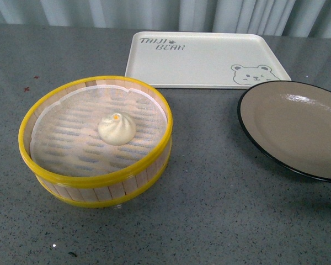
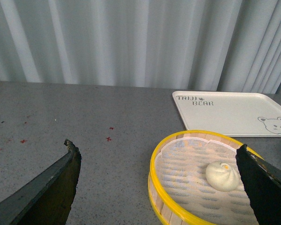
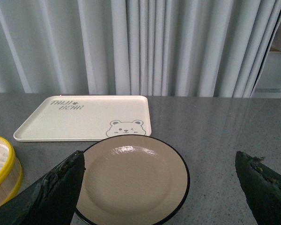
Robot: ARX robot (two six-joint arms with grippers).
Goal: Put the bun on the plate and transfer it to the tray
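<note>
Layout, near to far (front view). Basket [image 1: 99,190], yellow-rimmed, stood nearest on the table [image 1: 209,226], left of centre. Bun [image 1: 116,128] sat upright on the basket's liner [image 1: 60,138], roughly central and clear of the wall. Plate [image 1: 298,127] lay flat to the right, empty, apart from the basket, partly cut by the frame edge. Tray [image 1: 198,61] lay behind both, empty. The plate's far rim came just beside the tray's near right corner; contact could not be told. Curtain [image 1: 220,14] hung beyond. Neither arm showed in this view.

Progress, judged: 0 of 2 steps done; bun not yet picked.

Risks, judged:
1. Bun looked soft. Too hard a squeeze would dent the pleats; too light a one would drop it on the lift over the wall.
2. Basket wall stood tall around the bun. A low approach or exit would clip the rim and shove the basket.
3. Bun might stick to the liner and drag it up.
4. Plate was shallow with a glossy rim. A pinch on the edge could slip, and any tilt would roll the bun off on the way to the tray.

Claws. Left gripper [image 2: 155,146]: jaws spread wide, nothing between them, touching nothing; basket and bun lay ahead. Right gripper [image 3: 159,154]: likewise wide and empty, plate ahead, no contact.
</note>
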